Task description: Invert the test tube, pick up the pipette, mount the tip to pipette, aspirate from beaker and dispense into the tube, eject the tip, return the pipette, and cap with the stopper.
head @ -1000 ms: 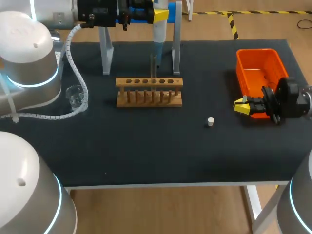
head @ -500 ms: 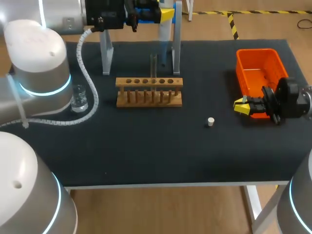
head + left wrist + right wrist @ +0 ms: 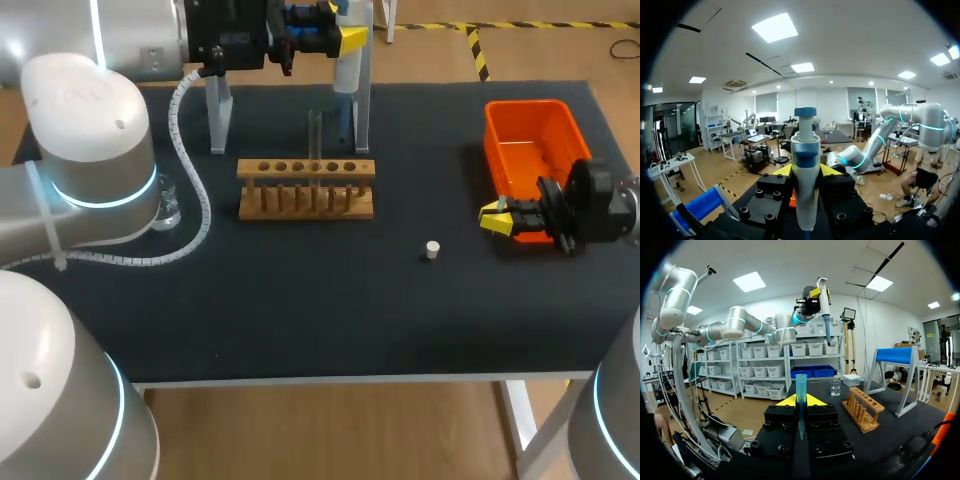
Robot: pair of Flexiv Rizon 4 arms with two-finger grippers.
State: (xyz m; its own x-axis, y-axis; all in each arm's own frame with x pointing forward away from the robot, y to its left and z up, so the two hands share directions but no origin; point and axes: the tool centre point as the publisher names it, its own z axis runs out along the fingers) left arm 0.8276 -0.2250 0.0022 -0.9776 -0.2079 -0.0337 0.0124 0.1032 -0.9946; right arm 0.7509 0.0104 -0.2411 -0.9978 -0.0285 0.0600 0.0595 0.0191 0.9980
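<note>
the left gripper (image 3: 343,36), clamped on the upright pipette (image 3: 346,62), holds it nozzle down above the far edge of the bench (image 3: 300,300), well apart from the upright blue tip (image 3: 800,389), open end up, clamped in the right gripper (image 3: 800,401) near the right edge.

Bright, even light falls from square white ceiling panels (image 3: 776,27) at eleven o'clock; the matte black desk (image 3: 300,310) shows only faint shadows.
</note>
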